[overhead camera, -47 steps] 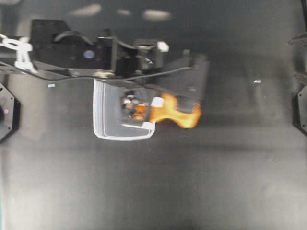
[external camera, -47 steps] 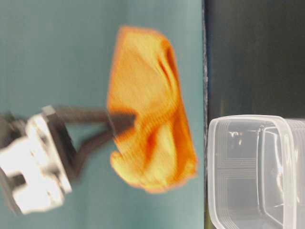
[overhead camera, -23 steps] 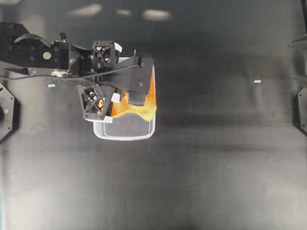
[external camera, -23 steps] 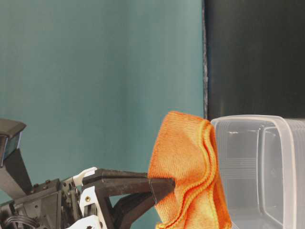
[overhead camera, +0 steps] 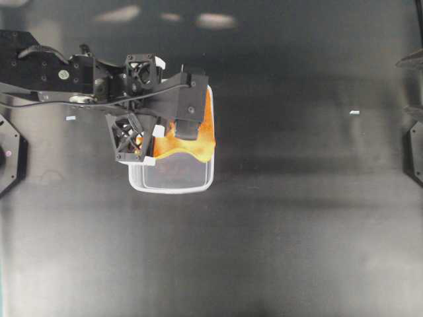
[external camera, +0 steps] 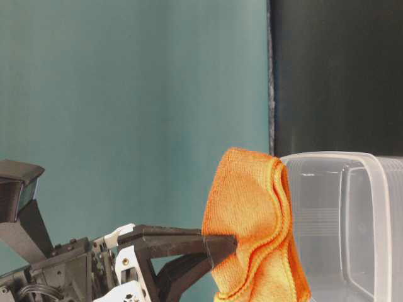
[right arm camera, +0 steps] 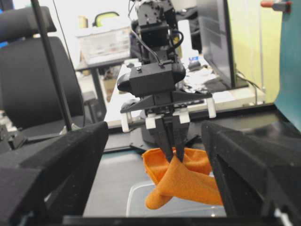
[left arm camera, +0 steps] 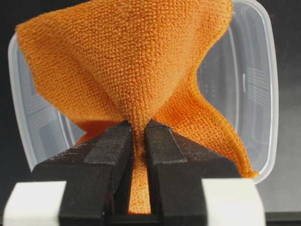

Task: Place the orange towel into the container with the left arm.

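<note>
The orange towel (overhead camera: pixel 200 137) hangs bunched from my left gripper (left arm camera: pixel 138 125), which is shut on a pinched fold of it. The towel (left arm camera: pixel 131 61) dangles over the open container (left arm camera: pixel 263 94), a clear plastic tub (overhead camera: pixel 172 188) on the black table. In the table-level view the towel (external camera: pixel 252 220) hangs at the tub's near rim (external camera: pixel 371 220), its lower end out of frame. From the right wrist view the left gripper (right arm camera: pixel 172 157) points straight down, with the towel (right arm camera: pixel 188 181) just above the tub (right arm camera: pixel 136 197). My right gripper (right arm camera: pixel 155 127) stands open and holds nothing, far to the right.
The left arm (overhead camera: pixel 59 76) reaches in from the upper left and covers the tub's far end. The right gripper's fingers (overhead camera: pixel 411 56) show only at the right edge. A small white scrap (overhead camera: pixel 355 112) lies on the black table (overhead camera: pixel 277 238).
The left arm has swung left with the towel, from beside the tub's right edge to over the tub. Over the last half second it barely shifted. The right arm has not moved.
</note>
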{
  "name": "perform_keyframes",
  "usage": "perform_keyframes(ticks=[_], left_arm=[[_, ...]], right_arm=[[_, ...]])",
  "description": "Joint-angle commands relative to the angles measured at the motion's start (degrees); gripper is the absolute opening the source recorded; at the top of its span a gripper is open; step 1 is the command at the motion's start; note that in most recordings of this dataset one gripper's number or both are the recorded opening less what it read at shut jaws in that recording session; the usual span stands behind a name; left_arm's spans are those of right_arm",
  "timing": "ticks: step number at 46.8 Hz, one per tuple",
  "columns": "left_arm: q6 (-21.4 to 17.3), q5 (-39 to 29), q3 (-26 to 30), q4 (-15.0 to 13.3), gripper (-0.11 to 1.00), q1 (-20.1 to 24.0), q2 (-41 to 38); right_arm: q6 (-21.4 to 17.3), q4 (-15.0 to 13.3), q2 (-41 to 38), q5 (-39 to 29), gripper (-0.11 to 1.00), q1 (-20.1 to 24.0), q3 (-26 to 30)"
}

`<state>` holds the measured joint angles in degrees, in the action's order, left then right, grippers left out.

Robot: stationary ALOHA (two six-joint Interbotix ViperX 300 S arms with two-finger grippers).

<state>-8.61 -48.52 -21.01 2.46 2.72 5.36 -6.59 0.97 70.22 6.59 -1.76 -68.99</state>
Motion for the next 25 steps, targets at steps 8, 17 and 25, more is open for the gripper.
perform_keyframes(ticks=[8, 17, 25], left_arm=[[0.1, 0.8, 0.0, 0.2, 0.15, 0.0, 0.6], [-0.9, 1.1, 0.1, 0.2, 0.73, -0.6, 0.5], [1.6, 1.1, 1.3, 0.2, 0.84, -1.3, 1.7]], right_arm=[[0.0, 0.0, -0.4, 0.2, 0.78, 0.0, 0.3], [0.0, 0.0, -0.4, 0.3, 0.78, 0.1, 0.2], [0.0, 0.0, -0.4, 0.2, 0.78, 0.1, 0.3]])
